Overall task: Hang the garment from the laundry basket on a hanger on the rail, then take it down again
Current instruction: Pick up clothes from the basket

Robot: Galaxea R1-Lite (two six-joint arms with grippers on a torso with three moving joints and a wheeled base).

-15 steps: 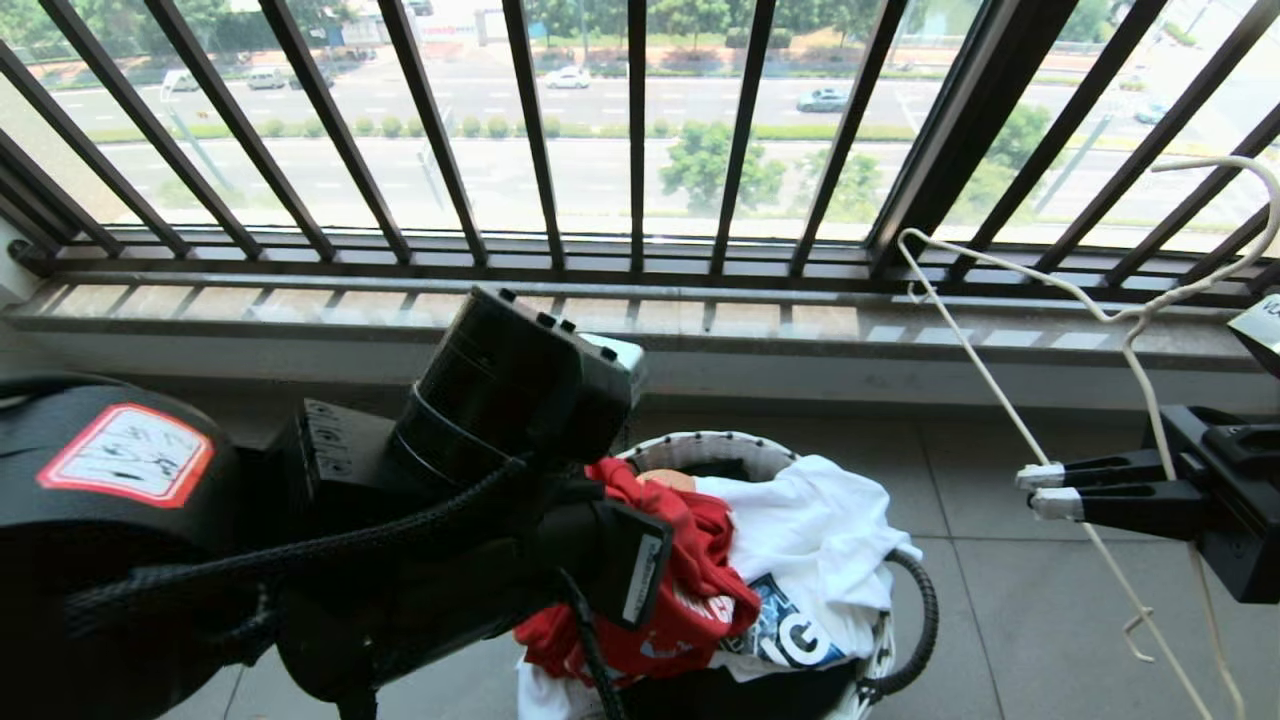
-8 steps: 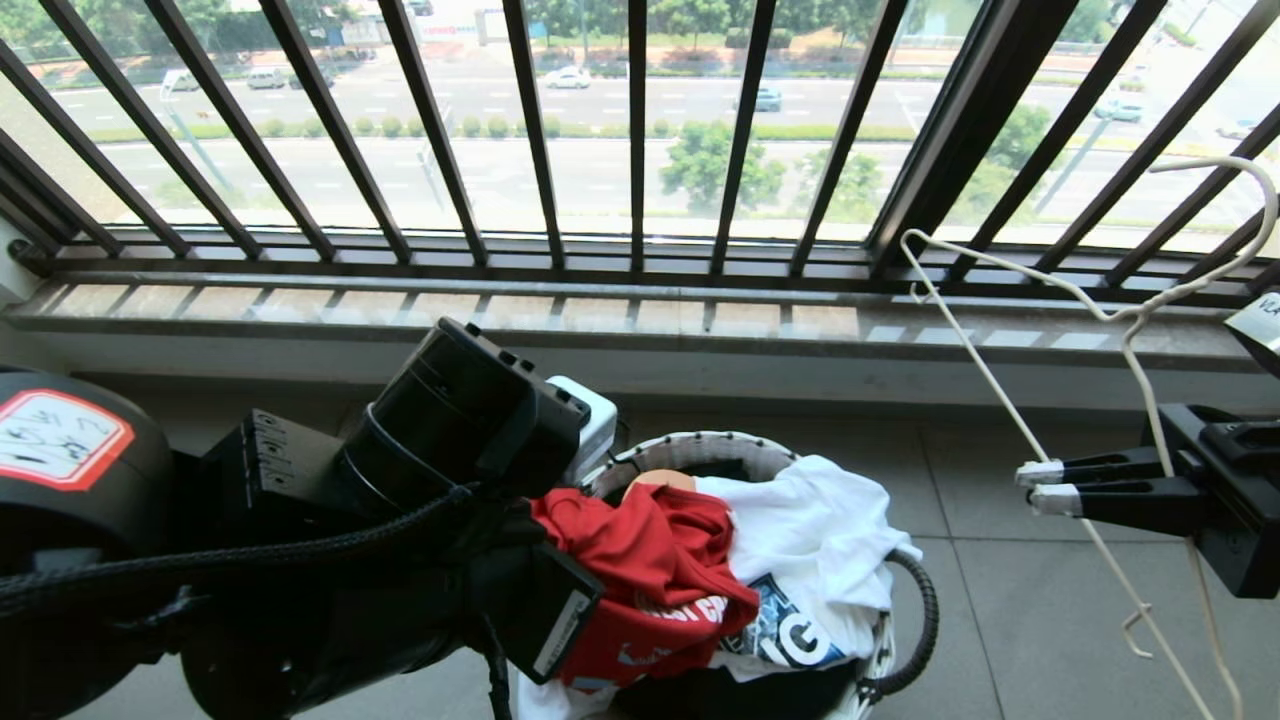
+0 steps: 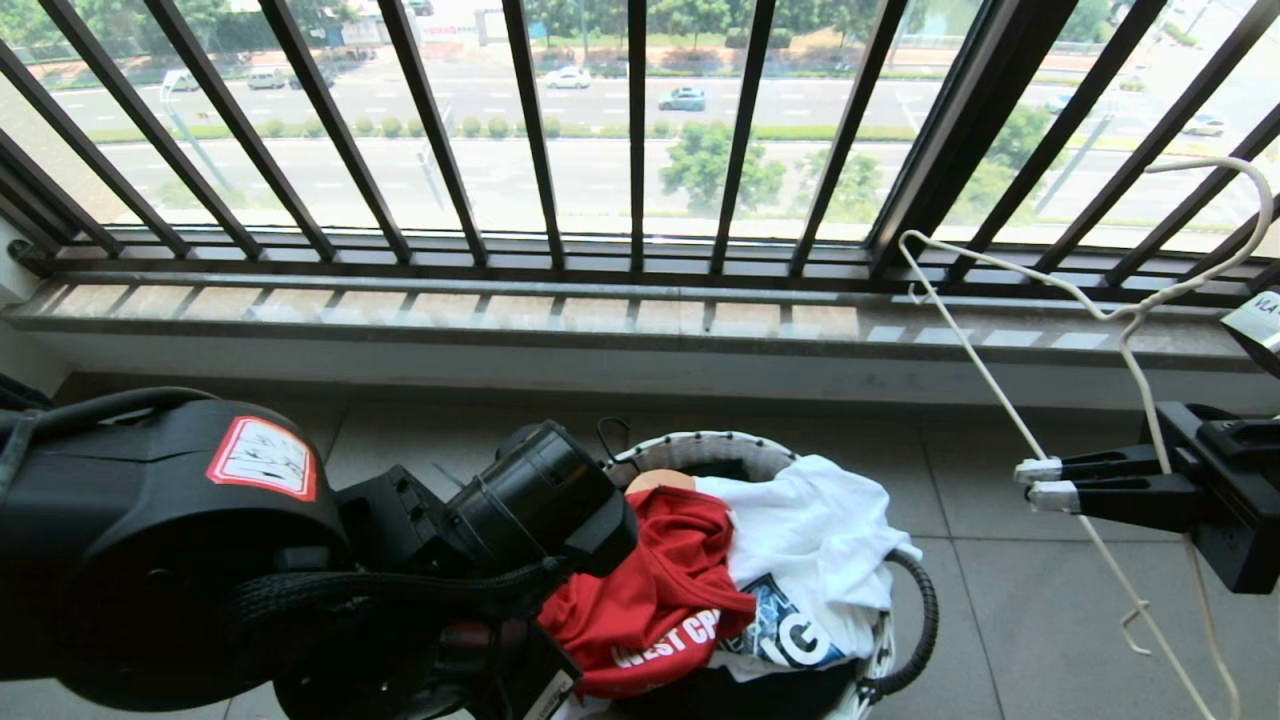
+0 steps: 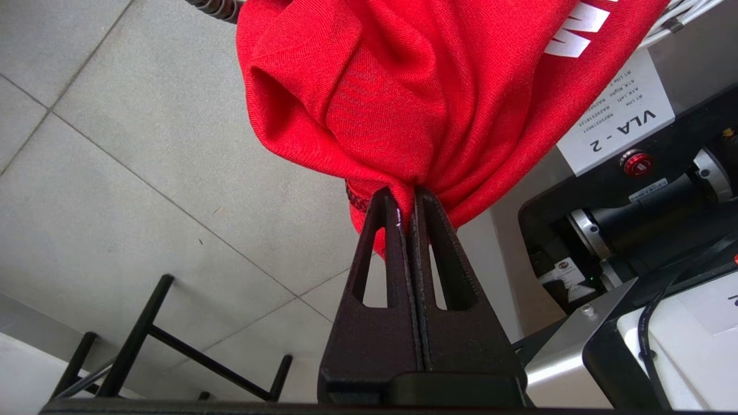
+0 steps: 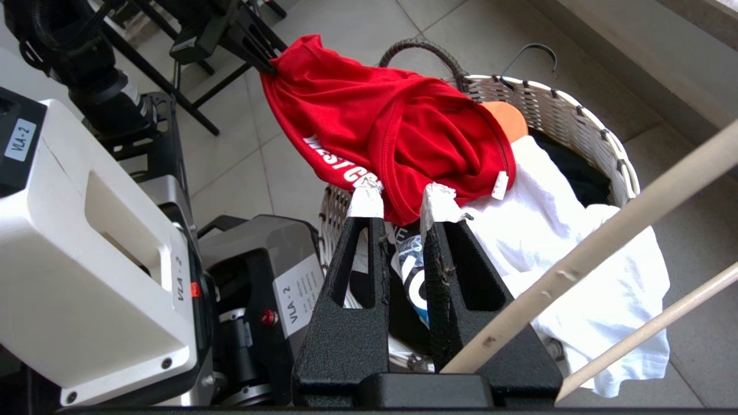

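The red garment (image 3: 650, 600) with white lettering drapes over the near-left rim of the laundry basket (image 3: 700, 445), on top of other clothes. My left gripper (image 4: 405, 193) is shut on a bunched fold of the garment (image 4: 403, 86) just outside the basket; in the head view my left arm hides it. The right wrist view shows that fold pulled taut away from the basket (image 5: 565, 115). At the right, my right gripper (image 3: 1035, 485) holds the white wire hanger (image 3: 1000, 390) in mid-air. The wire (image 5: 605, 242) is caught deep between the fingers, whose taped tips stand slightly apart. The rail is out of view.
A white printed shirt (image 3: 810, 540) fills the right side of the basket, above dark clothing. The dark barred window railing (image 3: 640, 150) and its stone ledge (image 3: 600, 320) run along the back. A black floor rack (image 4: 173, 340) and my own base (image 5: 86, 259) stand close to the basket.
My left arm has swung lower and to the left, drawing the red garment out over the basket's near-left rim, so more of its lettering shows. The right arm and hanger have stayed still.
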